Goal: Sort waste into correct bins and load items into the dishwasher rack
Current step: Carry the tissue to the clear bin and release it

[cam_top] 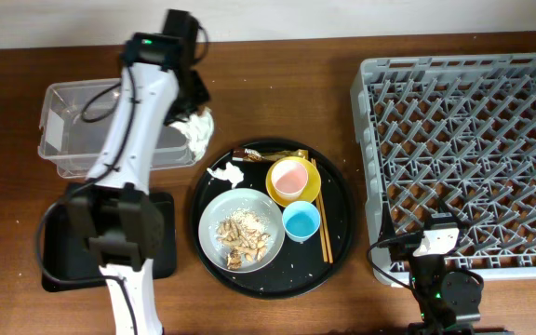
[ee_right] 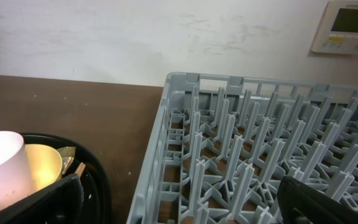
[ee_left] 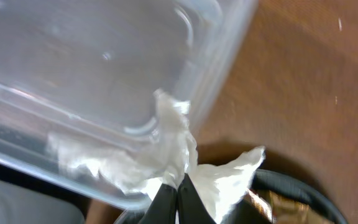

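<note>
The left gripper (ee_left: pixel 178 190) pinches a tissue (ee_left: pixel 225 180) over the clear tub's (cam_top: pixel 63 98) right edge. The rack (cam_top: pixel 463 140) holds nothing yet, and the bowl of scraps (cam_top: pixel 240 231), cups and chopsticks wait on the round tray (cam_top: pixel 287 274).

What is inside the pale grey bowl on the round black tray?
The pale grey bowl holds beige-brown food scraps and some rice grains. The bowl's bottom beneath the scraps is covered; nothing else shows in it.
</note>
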`<state>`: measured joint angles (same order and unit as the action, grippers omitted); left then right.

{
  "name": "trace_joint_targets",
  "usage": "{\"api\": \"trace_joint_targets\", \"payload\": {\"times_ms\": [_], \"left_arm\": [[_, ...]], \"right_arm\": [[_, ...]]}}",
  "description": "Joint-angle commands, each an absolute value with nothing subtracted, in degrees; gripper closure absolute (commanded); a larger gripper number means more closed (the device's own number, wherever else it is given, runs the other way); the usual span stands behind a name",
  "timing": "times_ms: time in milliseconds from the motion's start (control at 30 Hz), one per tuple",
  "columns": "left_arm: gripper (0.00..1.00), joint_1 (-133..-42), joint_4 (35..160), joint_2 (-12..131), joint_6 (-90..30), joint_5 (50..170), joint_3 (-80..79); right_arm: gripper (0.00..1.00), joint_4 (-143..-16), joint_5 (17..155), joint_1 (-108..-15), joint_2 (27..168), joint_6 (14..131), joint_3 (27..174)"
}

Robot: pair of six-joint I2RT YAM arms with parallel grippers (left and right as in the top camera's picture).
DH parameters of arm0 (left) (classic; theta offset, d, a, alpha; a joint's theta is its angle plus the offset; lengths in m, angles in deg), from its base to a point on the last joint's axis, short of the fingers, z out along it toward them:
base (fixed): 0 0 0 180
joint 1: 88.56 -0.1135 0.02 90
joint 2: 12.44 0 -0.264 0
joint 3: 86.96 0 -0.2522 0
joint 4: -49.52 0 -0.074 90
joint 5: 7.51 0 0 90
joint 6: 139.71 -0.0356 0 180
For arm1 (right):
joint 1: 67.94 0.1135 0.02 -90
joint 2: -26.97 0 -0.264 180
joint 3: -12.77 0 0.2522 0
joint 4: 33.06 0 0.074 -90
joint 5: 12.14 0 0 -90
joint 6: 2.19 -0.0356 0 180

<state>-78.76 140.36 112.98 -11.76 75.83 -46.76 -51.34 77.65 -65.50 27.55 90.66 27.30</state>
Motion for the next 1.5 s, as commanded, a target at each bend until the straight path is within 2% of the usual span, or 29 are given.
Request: {"api": "trace_joint_targets", "payload": {"times_ms": [0,200,233,267,300,333,500,667,1000,1167,1467], "left_arm": [[0.99,-84.05,138.70,113.42,-12.41,79.37,-48.36],[0.96,-92.62,137.46,113.44,-12.41,84.22,-48.34],[0.81,-93.54,137.48,113.44,-12.41,84.22,-48.29],[0.57,-94.37,137.61,113.44,-12.41,84.25,-48.27],[0.23,-95.04,137.89,113.44,-12.41,84.25,-48.27],[0.00,-95.70,138.31,113.44,-12.41,84.27,-48.27],[0.01,-97.10,141.63,113.44,-12.96,84.51,-48.27],[0.01,-95.72,141.92,113.35,-26.21,90.65,-48.29],[0.01,-82.26,142.92,112.68,-31.56,89.97,-48.29],[0.01,-75.00,144.89,112.68,-26.01,85.38,-48.29],[0.01,-68.25,155.80,112.68,-6.49,79.61,-48.27]], "right_arm": [[0.02,-51.51,77.17,-65.72,27.29,90.58,26.84],[0.02,-51.51,77.17,-65.72,27.29,90.58,26.84],[0.02,-51.51,77.17,-65.72,27.29,90.58,26.84],[0.02,-51.51,77.17,-65.72,27.29,90.58,26.84],[0.02,-51.51,77.17,-65.72,27.29,90.58,26.84],[0.01,-51.51,77.17,-65.72,27.29,90.58,26.84],[0.02,-51.51,77.17,-65.72,27.29,90.58,26.84],[0.01,-51.51,77.17,-65.72,27.29,90.58,26.84],[0.02,-51.51,77.17,-65.72,27.29,90.58,26.84],[0.02,-51.51,77.17,-65.72,27.29,90.58,26.84],[0.02,-51.51,77.17,-65.72,27.29,90.58,26.84]]}}
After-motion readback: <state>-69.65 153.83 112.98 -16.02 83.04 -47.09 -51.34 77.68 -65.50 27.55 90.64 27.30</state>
